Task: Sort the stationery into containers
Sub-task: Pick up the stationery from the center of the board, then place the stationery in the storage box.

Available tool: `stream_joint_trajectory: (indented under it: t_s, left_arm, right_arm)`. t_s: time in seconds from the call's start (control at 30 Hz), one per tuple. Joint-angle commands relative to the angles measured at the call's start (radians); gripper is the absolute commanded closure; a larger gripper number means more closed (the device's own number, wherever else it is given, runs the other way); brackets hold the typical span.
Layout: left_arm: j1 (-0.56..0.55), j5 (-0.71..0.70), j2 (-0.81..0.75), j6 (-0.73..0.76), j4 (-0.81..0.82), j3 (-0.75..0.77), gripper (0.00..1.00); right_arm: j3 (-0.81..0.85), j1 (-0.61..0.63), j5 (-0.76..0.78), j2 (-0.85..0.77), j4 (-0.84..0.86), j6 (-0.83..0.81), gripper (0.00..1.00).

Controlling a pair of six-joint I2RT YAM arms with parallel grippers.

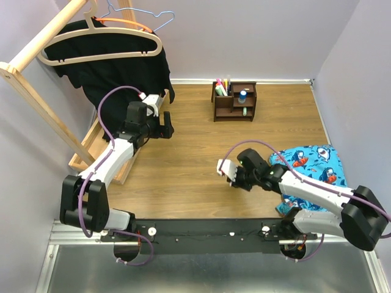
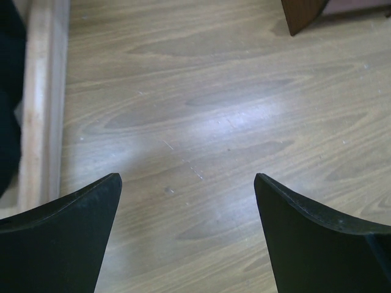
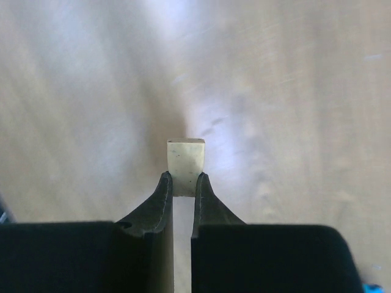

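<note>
My right gripper (image 1: 231,175) is shut on a small pale cream eraser block (image 3: 186,155), which sticks out past the fingertips (image 3: 200,183); it shows white in the top view (image 1: 225,169), held over the bare wooden table. My left gripper (image 1: 160,126) is open and empty above the table (image 2: 186,177), beside the rack base. The dark brown wooden organizer (image 1: 234,102) stands at the back centre with pens and highlighters (image 1: 221,87) upright in it and a blue-capped tube (image 1: 243,96). Its corner shows in the left wrist view (image 2: 302,15).
A blue fish-print cloth (image 1: 313,163) lies at the right under my right arm. A light wooden clothes rack (image 1: 36,91) with a black garment (image 1: 116,70) and hangers stands at the back left; its base (image 2: 40,104) runs along the left.
</note>
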Motion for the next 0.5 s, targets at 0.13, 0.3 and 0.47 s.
stream_joint_trajectory:
  t_s: [0.13,0.3,0.47]
  left_arm:
    - [0.047,0.063,0.021,0.007,-0.004,0.049,0.01]
    - [0.037,0.06,0.002,0.03,-0.001,0.032,0.01]
    - [0.015,0.054,-0.033,0.039,0.005,0.004,0.01]
  right_arm:
    - [0.165,-0.12,0.204,0.127,0.351,0.185,0.82]
    - [0.282,-0.247,0.214,0.264,0.398,0.288,0.87]
    - [0.407,-0.33,0.226,0.383,0.448,0.325,0.99]
